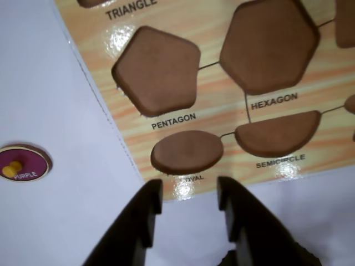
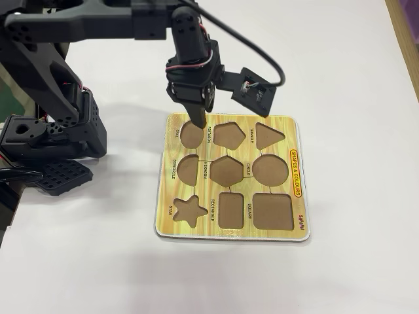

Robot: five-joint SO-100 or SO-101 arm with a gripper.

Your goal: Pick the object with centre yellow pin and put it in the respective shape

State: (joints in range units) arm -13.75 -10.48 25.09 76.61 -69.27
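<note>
In the wrist view the object with centre yellow pin (image 1: 25, 162), a small purple oval piece with a yellow knob, lies flat on the white table at the far left, off the board. The yellow wood-grain board (image 1: 222, 117) fills the upper right. Its oval brown recess labelled OVAL, the respective shape (image 1: 187, 151), is empty and sits just beyond my gripper (image 1: 189, 193). The gripper is open, with nothing but bare table between its black fingers. In the fixed view the gripper (image 2: 196, 123) hangs over the oval recess (image 2: 190, 139) at the board's far left corner. The purple piece does not show in that view.
Empty pentagon (image 1: 158, 69), hexagon (image 1: 269, 44) and semicircle (image 1: 277, 133) recesses lie around the oval one. In the fixed view the board (image 2: 291, 140) holds several empty cutouts, the arm's base (image 2: 52, 131) stands at the left, and white table surrounds the board.
</note>
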